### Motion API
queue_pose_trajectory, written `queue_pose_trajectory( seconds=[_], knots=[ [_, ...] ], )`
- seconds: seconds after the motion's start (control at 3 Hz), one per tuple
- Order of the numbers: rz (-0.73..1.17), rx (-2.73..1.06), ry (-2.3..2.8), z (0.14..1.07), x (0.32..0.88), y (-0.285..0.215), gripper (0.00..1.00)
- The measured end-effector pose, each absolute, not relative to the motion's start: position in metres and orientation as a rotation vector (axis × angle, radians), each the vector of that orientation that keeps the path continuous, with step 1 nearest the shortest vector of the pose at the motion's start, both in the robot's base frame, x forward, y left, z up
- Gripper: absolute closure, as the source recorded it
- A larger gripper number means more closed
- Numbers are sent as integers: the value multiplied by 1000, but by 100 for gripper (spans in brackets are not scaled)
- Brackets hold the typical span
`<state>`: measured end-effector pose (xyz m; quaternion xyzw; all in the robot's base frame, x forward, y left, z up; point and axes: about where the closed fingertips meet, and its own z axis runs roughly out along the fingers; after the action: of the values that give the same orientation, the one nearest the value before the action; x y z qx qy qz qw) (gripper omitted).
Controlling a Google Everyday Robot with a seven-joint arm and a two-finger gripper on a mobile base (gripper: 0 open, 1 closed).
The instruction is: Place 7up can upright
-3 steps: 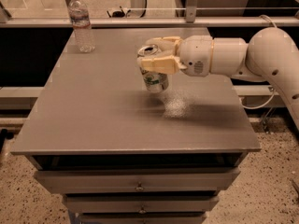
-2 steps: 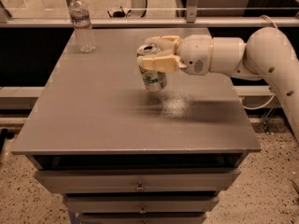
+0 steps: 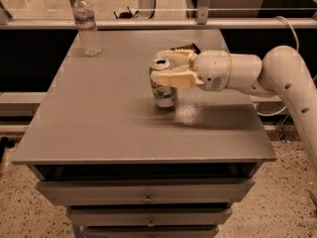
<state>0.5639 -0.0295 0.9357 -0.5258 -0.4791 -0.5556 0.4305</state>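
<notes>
The 7up can [image 3: 164,92] is white and silver with green print, and its silver top faces up. It stands upright at the middle of the grey table [image 3: 99,123], with its base at or just above the tabletop. My gripper [image 3: 156,68] reaches in from the right and is opening around the can's upper part, one cream finger [image 3: 174,78] in front and the other behind the rim. The white arm [image 3: 277,73] runs off to the right.
A clear plastic water bottle [image 3: 86,26] stands upright at the table's far left corner. Drawers [image 3: 146,198] sit under the tabletop. A metal rail [image 3: 148,23] runs behind the table. The floor to the right is speckled.
My gripper has lowered the can towards the tabletop, keeping it upright. The bottle has not moved.
</notes>
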Motion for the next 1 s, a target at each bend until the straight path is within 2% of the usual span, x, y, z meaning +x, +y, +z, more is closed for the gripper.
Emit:
queue_pose_trajectory(
  seconds=[0.67, 1.0],
  knots=[
    [-1364, -1339, -1106, 910, 537, -58, 12],
    [-1365, -1358, -1106, 911, 530, -71, 0]
  ],
)
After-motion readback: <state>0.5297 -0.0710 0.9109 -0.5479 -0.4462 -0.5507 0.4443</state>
